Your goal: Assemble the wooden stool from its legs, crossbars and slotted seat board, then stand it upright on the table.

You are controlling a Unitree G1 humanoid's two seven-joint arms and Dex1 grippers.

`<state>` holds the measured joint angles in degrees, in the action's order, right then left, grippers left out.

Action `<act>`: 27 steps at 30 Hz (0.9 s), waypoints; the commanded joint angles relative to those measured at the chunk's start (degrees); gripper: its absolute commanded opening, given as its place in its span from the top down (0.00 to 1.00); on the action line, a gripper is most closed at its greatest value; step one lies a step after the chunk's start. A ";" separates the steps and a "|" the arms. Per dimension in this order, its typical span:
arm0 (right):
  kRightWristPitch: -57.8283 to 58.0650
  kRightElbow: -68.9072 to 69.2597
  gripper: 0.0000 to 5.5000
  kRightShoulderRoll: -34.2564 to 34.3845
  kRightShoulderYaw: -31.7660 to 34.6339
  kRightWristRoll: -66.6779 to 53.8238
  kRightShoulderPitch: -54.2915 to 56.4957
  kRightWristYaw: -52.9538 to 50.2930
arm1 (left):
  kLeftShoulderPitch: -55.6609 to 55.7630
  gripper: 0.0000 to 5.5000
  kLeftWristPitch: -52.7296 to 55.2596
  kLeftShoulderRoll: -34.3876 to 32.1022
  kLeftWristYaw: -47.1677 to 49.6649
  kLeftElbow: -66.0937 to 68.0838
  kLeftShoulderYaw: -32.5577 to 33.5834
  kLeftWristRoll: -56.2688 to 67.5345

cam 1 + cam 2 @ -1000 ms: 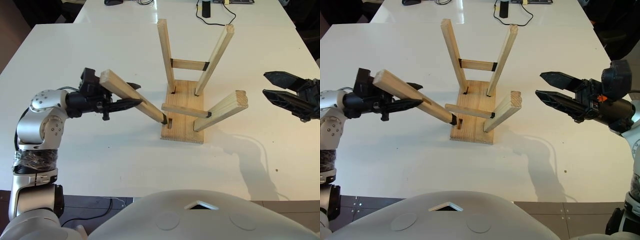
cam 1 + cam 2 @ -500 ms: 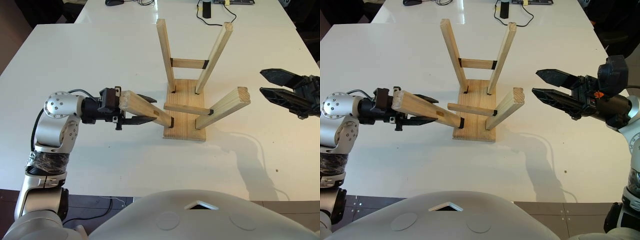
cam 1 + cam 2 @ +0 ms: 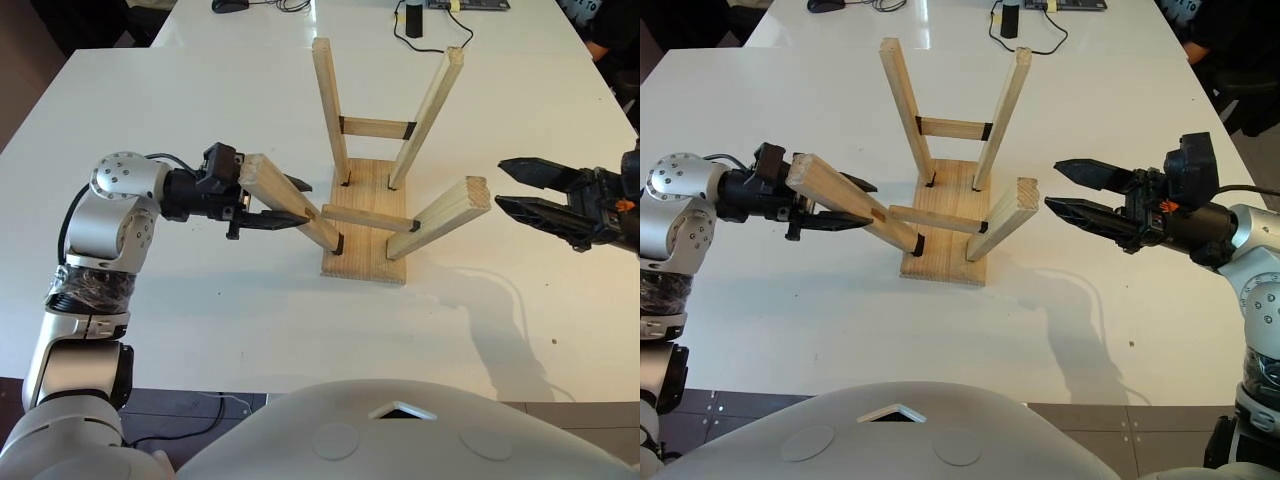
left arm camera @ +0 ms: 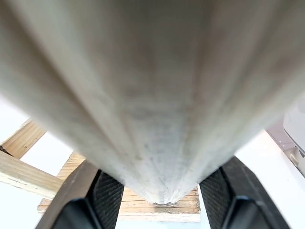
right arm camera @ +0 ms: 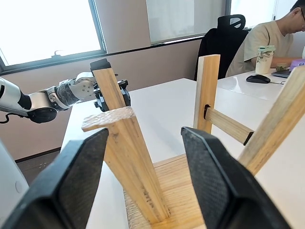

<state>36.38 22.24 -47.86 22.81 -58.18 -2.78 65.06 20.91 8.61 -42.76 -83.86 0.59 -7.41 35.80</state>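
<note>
The left gripper point(image 3: 286, 204) has its two black fingers closed across the left splayed wooden leg point(image 3: 322, 229), a pale square-section stick, gripping it close to its free end. Beyond the fingertips that leg runs down to its slot in the flat rectangular pale-wood seat board point(image 3: 368, 264), which lies on the white table point(image 3: 200, 100) with the stool upside down. The right gripper point(image 3: 502, 182) is wide open and has hold of nothing. The cut end of the right splayed wooden leg point(image 3: 440, 214) sits just ahead of its fingertips, apart from them and roughly level with the gap. A thin wooden crossbar point(image 3: 365, 216) is fixed to the right splayed leg only, its left end still free. Farther from both grippers, two taller pale legs point(image 3: 330, 110) stand steeper with a second crossbar point(image 3: 377, 128) between them. The main risk, as I judge it, is leverage. With the leg held so far from its slot, a small swing of the left wrist could pry its foot out of the board or pop the crossbar's joined end loose from the right leg. Nothing holds the board down, so a push or lift may slide or tip the whole piece and upset the taller pair. If the right gripper closes off-centre on the slanted end, it may nudge that leg sideways instead of catching it. If the two arms draw the legs upright out of step, the crossbar could jam or drop out.
</note>
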 commanded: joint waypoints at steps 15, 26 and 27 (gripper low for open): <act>-4.13 -0.09 0.49 3.06 -0.41 4.71 0.74 -3.96 | 0.68 0.63 0.40 0.35 -1.13 14.12 -17.61 -15.35; -14.14 0.59 0.49 0.55 -12.89 23.69 -8.01 -0.37 | 2.15 0.63 1.01 2.61 0.77 17.80 -19.89 -16.55; -15.66 0.42 0.49 0.00 -14.66 26.70 -9.13 -0.34 | 1.97 0.63 1.26 2.52 0.94 17.69 -19.85 -16.38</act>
<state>25.94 21.77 -45.27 13.44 -40.69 -8.94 63.87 31.28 5.55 -40.60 -85.74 11.33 -15.87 35.13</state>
